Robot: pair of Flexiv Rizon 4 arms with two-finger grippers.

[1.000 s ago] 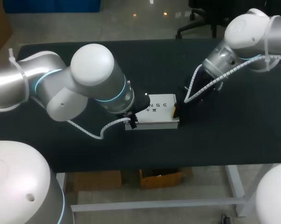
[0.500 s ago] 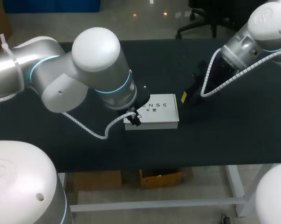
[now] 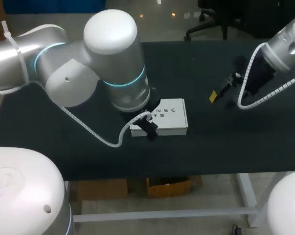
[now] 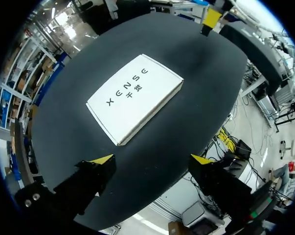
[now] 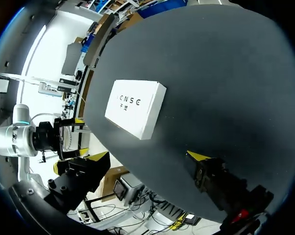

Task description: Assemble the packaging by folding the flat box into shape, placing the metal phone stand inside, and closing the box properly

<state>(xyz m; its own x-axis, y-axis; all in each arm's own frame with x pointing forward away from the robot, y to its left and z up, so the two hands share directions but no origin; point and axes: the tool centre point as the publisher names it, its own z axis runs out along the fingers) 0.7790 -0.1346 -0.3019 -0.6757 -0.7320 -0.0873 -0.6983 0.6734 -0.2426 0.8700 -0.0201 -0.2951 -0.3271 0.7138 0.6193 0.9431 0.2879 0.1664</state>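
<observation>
1. The box point(image 3: 164, 116) lies flat and closed on the table point(image 3: 88, 147), in the middle and toward the near edge. Its printed face is up and its long axis runs left to right.
2. Your left gripper point(image 4: 152, 159) hangs above the box's left end with its fingers spread wide and nothing between them. In the left wrist view the box lies ahead of the fingers, clear of both tips. It sits at a slant to the line between them, one corner pointing back toward the gripper.
3. Your right gripper point(image 5: 147, 156) sits out to the right and a little farther back, well apart from the box. Its fingers are also spread wide and empty. In the right wrist view the box lies ahead of them across a stretch of bare table, its long axis again at an angle to the finger line.
4. The left arm is plainly the nearer one. Any last press or grasp on the box would likely fall to it, with only a short way down to go. You would probably need to turn the wrist first, so the fingers meet the box's long sides squarely rather than across a corner.
5. The stand shows in no view, so you cannot tell whether it is inside the box. The lid looks down all round, which suggests the task is at or near its end.
</observation>
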